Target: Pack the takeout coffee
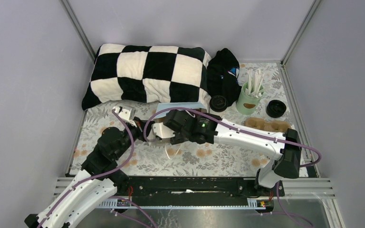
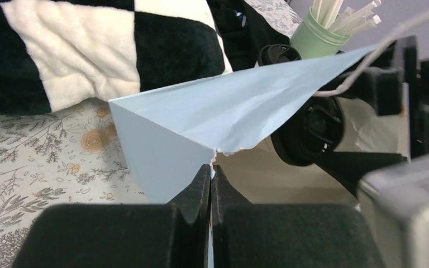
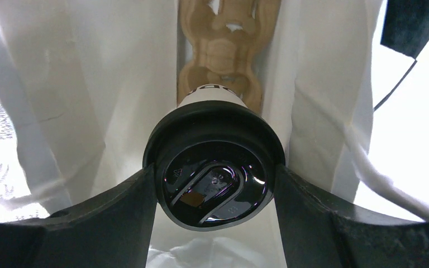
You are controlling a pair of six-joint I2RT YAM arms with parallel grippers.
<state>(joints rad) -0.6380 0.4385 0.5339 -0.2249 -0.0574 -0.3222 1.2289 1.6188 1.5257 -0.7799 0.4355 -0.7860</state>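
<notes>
two grippers, both clenched: the right gripper (image 3: pixel 215 187) clamps the black lid of the takeout coffee (image 3: pixel 212 128), held inside the pale blue paper bag (image 2: pixel 229 111) at mid-table, brown carrier (image 3: pixel 223 50) just beyond it; the left gripper (image 2: pixel 210 181) pinches the bag's torn edge; print by the cup's rim is unreadable

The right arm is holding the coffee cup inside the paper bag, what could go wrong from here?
The left jaws pinch only the thin edge of the bag; it could tear or slip, closing the mouth. The cup, held at its lid by the right jaws, may miss a carrier pocket and tip.
</notes>
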